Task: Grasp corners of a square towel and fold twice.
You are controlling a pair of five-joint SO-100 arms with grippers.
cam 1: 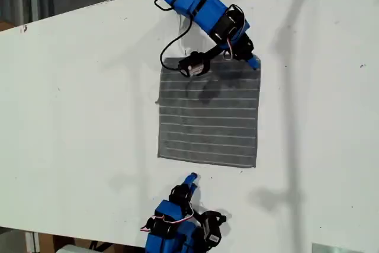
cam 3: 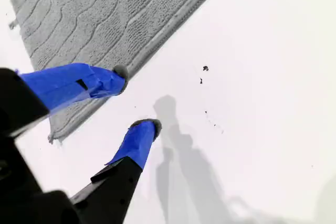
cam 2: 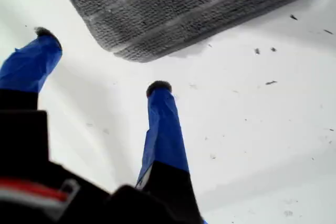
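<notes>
Starting farthest, at the top of the exterior view: my first end effector [cam 2: 101, 60] sits low over bare table [cam 1: 77, 117], jaws apart and holding nothing. It is just short of the towel's [cam 1: 208, 117] upper right corner, and that rounded corner lies just ahead of its fingertips.

Towel lies flat and spread open mid-table, stripes running across, no fold in it yet. Looks like soft, thin woven cloth: light and floppy, with no stiffness, so it will likely drape and sag once lifted. Probably not slippery or fragile. The flat lie means a fingertip has to get under the hem, or pinch a small ridge of it. Best hold is probably right at a corner tip, taking the hemmed edge and not the middle.

Nearest, at the bottom of the exterior view: my second end effector [cam 3: 135, 98] is at the towel's lower edge, toward the corner on the exterior view's left. Jaws are apart, one finger [cam 3: 79, 85] over the cloth edge, the other over bare table. Nothing is clamped yet. That corner [cam 3: 55, 135] shows a loose thread.
</notes>
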